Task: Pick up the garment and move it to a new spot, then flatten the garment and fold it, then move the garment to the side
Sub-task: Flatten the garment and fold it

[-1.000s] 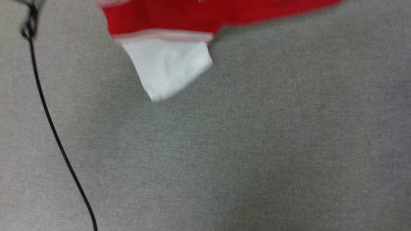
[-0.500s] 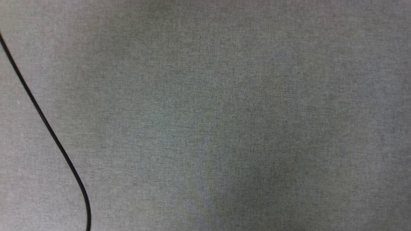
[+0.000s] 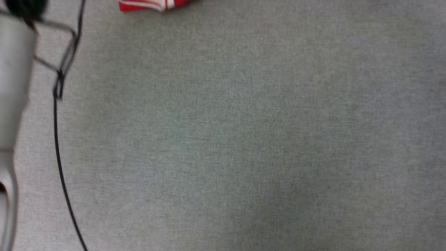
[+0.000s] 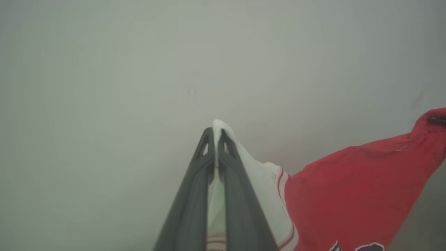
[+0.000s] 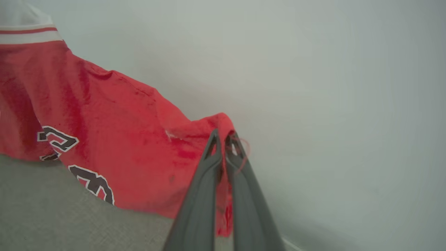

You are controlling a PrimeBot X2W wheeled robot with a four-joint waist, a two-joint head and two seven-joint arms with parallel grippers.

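The garment [image 5: 115,132] is a red jersey with a dark, white-outlined number print [image 5: 92,181], and it hangs stretched between my two grippers. My left gripper [image 4: 214,134] is shut on a white sleeve panel [image 4: 264,181] edged with red-and-white trim; the red body [image 4: 355,184] trails off to the right. My right gripper [image 5: 223,137] is shut on a bunched red edge of the fabric. In the head view a small strip of the garment [image 3: 153,4] shows at the top edge.
A grey cloth-covered table [image 3: 244,139] spreads below the head view. A thin black cable [image 3: 59,157] runs down its left side beside my pale forearm [image 3: 12,87]. A plain pale wall [image 4: 139,69] stands behind the lifted garment.
The head view has shifted: the garment's red body spanned most of the top a second ago, then left the picture, and now a strip shows again with a forearm at left. Both grippers stay shut.
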